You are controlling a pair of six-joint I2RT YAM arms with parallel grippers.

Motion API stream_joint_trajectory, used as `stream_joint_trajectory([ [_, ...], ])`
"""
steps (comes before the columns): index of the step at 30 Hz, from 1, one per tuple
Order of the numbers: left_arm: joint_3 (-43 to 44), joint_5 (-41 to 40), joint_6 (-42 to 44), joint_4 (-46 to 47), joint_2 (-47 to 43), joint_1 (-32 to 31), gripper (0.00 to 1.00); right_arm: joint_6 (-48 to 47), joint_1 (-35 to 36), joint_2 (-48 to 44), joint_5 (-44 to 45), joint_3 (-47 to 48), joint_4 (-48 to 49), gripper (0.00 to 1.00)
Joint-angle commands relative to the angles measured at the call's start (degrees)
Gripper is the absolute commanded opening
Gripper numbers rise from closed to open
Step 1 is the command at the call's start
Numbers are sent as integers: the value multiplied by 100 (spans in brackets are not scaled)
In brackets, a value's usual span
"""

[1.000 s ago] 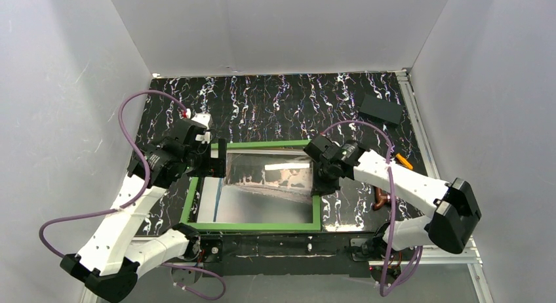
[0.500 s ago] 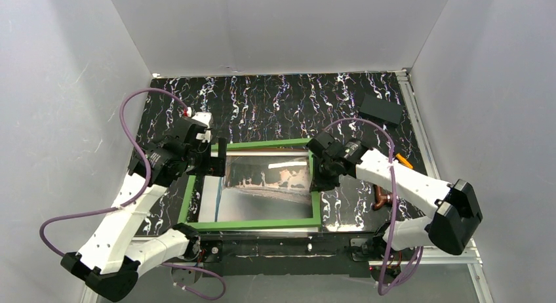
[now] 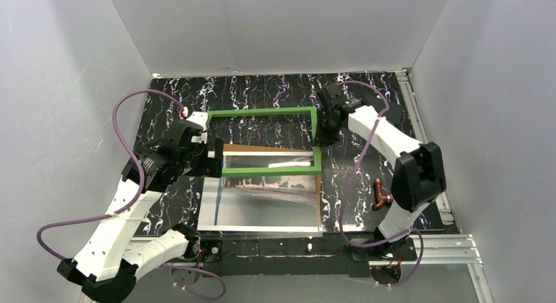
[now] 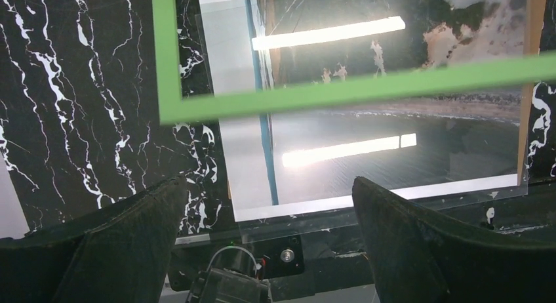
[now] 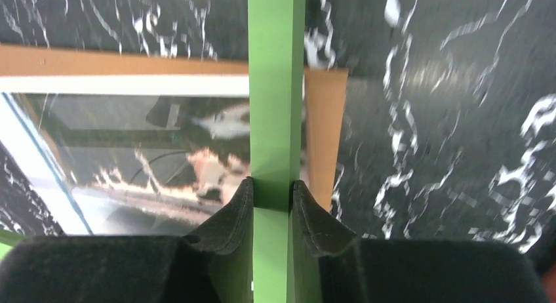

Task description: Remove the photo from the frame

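R claw (image 5: 270, 185) is clamped on the frame (image 5: 275, 86): both fingers (image 5: 223, 218) press the sides of the green R-hand bar, which runs straight btwn them. In top view the R claw (image 3: 326, 129) sits on that bar's far half, arm stretched over the far R part of the worktop (image 3: 262, 90), black w/ white veining.

The frame (image 3: 262, 111) is off the photo (image 3: 269, 198) and sits offset toward the far side. Its far bar and much of its opening are over bare worktop. Its near bar crosses the photo's far part. Can't tell if that bar touches the print or hangs just above it.

The photo (image 4: 393, 152) lies flat by the worktop's near edge, white border showing and a dark blue stripe along one short side. It's glossy, w/ bright light strips reflected in it. Under it a brown backing panel (image 3: 262, 147) peeks out at the far and R edges. In R wrist view the backing panel (image 5: 324, 132) shows a corner just beside the green bar.

L claw (image 3: 216, 160) is spread wide w/ nothing btwn its fingers (image 4: 131, 237), hovering by the near-L corner of the frame (image 4: 341, 90), above the photo's L side.

A copper pipe elbow (image 3: 382, 195) lies on the worktop R of the photo, apart from it.
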Motion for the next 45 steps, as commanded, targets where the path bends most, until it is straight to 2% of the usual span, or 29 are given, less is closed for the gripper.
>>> stream_joint_trajectory([
  [1, -211, -200, 77, -402, -136, -133, 98, -889, -530, 638, -180, 805, 518, 1],
  [8, -493, -246, 45, -345, -168, -308, 98, -1458, -993, 1801, -391, 1776, 855, 1],
  [21, -758, -83, -186, -318, -50, -421, 98, -1034, -1349, 3275, -264, 3276, 1134, 1],
  [26, -793, -55, -216, -359, 1, -424, 98, -1258, -1382, 3662, -275, 3815, 954, 2],
  [28, -832, 87, -300, -362, 35, -418, 98, -1440, -1380, 3735, -248, 4070, 712, 33],
  [29, -921, 411, -429, -321, 152, -424, 98, -1669, -1385, 3648, 15, 4294, 387, 62],
  [32, -996, 1022, -628, -309, 498, -418, 98, -1909, -1380, 3285, 808, 4364, -505, 76],
  [34, -1084, 1480, -802, -246, 780, -424, 98, -1866, -1378, 2778, 1251, 3934, -965, 79],
  [36, -1204, 1958, -970, -108, 1082, -424, 98, -1698, -1358, 1869, 1271, 2700, -709, 80],
  [41, -1524, 3113, -1456, 502, 1833, -428, 98, -1089, -1322, -739, -217, -1144, 825, 82],
  [45, -1760, 3567, -1832, 1111, 2365, -431, 98, -445, -1193, -2575, -1519, -3336, 1875, 81],
])
